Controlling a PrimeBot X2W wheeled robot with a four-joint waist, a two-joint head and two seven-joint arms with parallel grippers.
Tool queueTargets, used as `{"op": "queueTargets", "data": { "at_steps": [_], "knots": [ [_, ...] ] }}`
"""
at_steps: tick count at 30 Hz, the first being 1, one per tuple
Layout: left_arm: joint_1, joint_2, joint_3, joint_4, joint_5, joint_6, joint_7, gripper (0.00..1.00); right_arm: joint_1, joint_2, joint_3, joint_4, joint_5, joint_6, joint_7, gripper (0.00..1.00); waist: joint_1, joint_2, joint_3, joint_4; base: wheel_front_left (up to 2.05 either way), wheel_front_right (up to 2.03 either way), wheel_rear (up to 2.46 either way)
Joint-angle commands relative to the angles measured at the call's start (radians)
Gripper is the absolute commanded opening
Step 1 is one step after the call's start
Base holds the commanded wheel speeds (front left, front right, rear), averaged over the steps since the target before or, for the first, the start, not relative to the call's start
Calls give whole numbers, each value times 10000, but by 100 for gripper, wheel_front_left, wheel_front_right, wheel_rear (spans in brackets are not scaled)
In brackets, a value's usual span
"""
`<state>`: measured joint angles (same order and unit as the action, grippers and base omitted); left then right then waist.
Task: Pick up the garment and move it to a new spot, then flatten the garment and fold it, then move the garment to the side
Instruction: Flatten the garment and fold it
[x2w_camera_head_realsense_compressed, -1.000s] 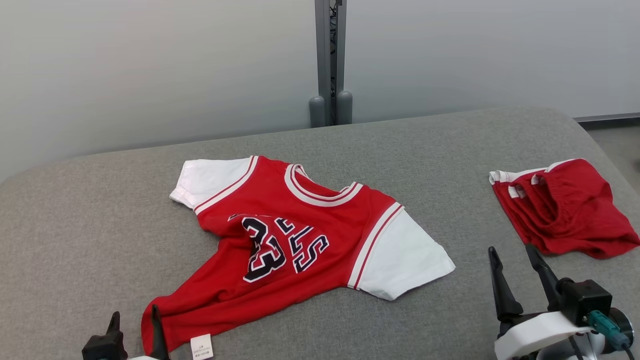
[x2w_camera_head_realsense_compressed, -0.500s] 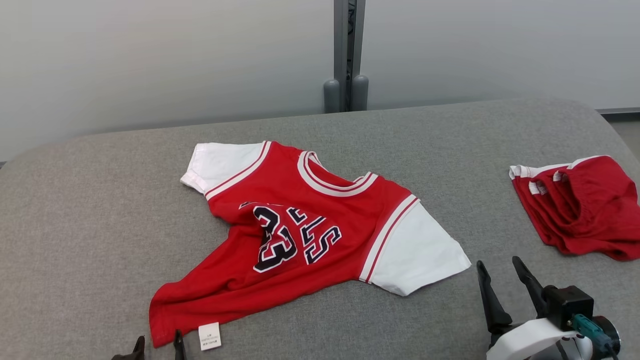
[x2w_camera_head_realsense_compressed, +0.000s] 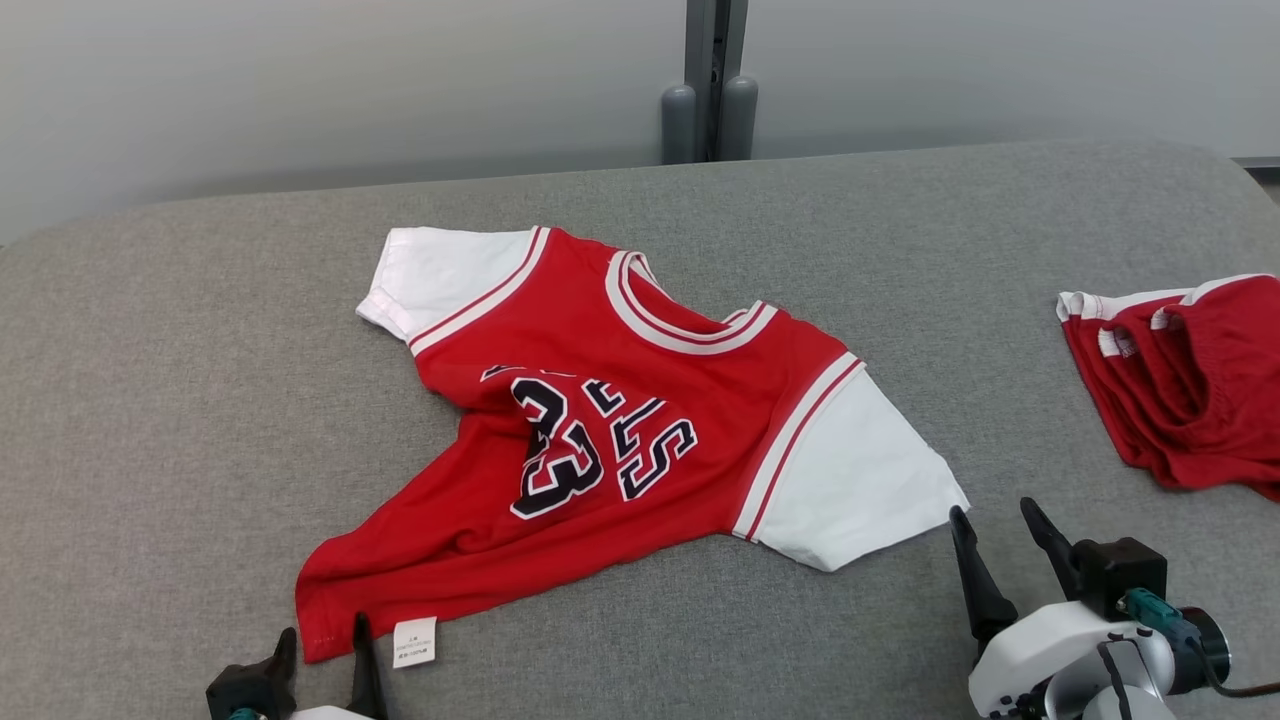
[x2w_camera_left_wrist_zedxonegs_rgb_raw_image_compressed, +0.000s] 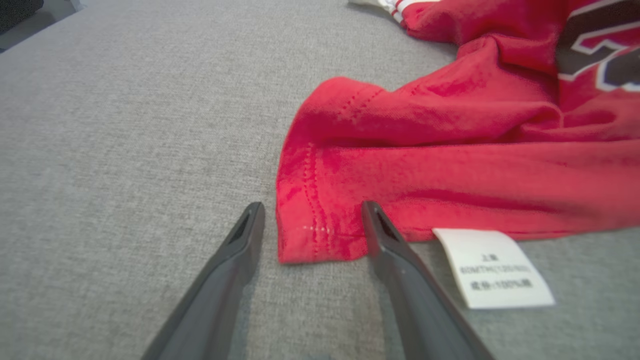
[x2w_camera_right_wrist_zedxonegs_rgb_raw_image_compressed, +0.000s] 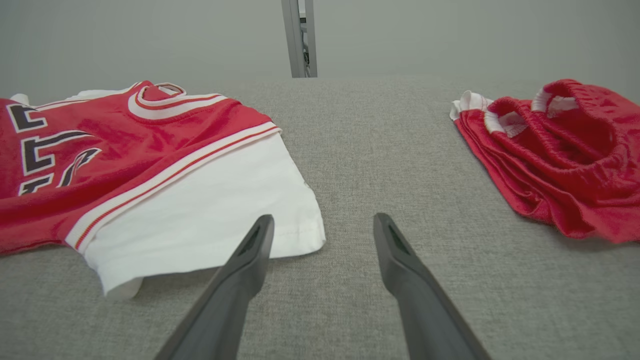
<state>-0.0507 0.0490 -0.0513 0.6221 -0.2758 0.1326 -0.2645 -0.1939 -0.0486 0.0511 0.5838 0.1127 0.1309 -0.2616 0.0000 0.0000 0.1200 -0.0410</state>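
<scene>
The garment (x2w_camera_head_realsense_compressed: 620, 430) is a red jersey with white sleeves and dark numbers, lying rumpled and skewed on the grey table (x2w_camera_head_realsense_compressed: 180, 400). Its near-left hem corner (x2w_camera_left_wrist_zedxonegs_rgb_raw_image_compressed: 315, 235) sits just in front of my left gripper (x2w_camera_head_realsense_compressed: 322, 640), whose open fingers straddle that corner in the left wrist view (x2w_camera_left_wrist_zedxonegs_rgb_raw_image_compressed: 310, 212). A white care label (x2w_camera_left_wrist_zedxonegs_rgb_raw_image_compressed: 492, 267) lies beside the right finger. At the lower right my right gripper (x2w_camera_head_realsense_compressed: 992, 518) stands open, just off the white sleeve's (x2w_camera_right_wrist_zedxonegs_rgb_raw_image_compressed: 200, 210) corner, nothing between its fingers (x2w_camera_right_wrist_zedxonegs_rgb_raw_image_compressed: 322, 222).
Red shorts with white trim (x2w_camera_head_realsense_compressed: 1180, 380) lie bunched at the table's right side, also in the right wrist view (x2w_camera_right_wrist_zedxonegs_rgb_raw_image_compressed: 555, 150). A grey post (x2w_camera_head_realsense_compressed: 710, 80) stands behind the table against a pale wall. Bare grey cloth lies to the jersey's left.
The head camera has tilted down and turned, shifting the whole scene. My left gripper has come down to the hem corner. The right gripper sits a little closer to the sleeve.
</scene>
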Motion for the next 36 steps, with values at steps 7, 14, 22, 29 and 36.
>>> {"op": "queueTargets", "data": {
  "at_steps": [7,14,22,29,36],
  "knots": [
    [-136,28,-215,267,-176,-132,33,0,-494,-53,-33,573,32,-3,-48,100,0,0,142,125,0,0,0],
    [-163,49,-287,65,-21,-170,27,0,-735,-54,-206,1059,-22,-3,-46,100,0,0,223,379,0,0,0],
    [-261,46,-449,-216,196,-292,15,0,-1277,-51,-151,2309,218,-3,-46,35,0,0,364,669,0,0,0],
    [-415,47,-269,-743,477,-215,4,0,-1362,-56,-81,1960,844,-3,-35,0,0,0,217,681,0,0,0],
    [-888,149,318,-2168,1040,-432,4,0,-1487,-60,-276,-304,1568,-3,-35,0,0,0,-321,493,0,0,0]
  ]
}}
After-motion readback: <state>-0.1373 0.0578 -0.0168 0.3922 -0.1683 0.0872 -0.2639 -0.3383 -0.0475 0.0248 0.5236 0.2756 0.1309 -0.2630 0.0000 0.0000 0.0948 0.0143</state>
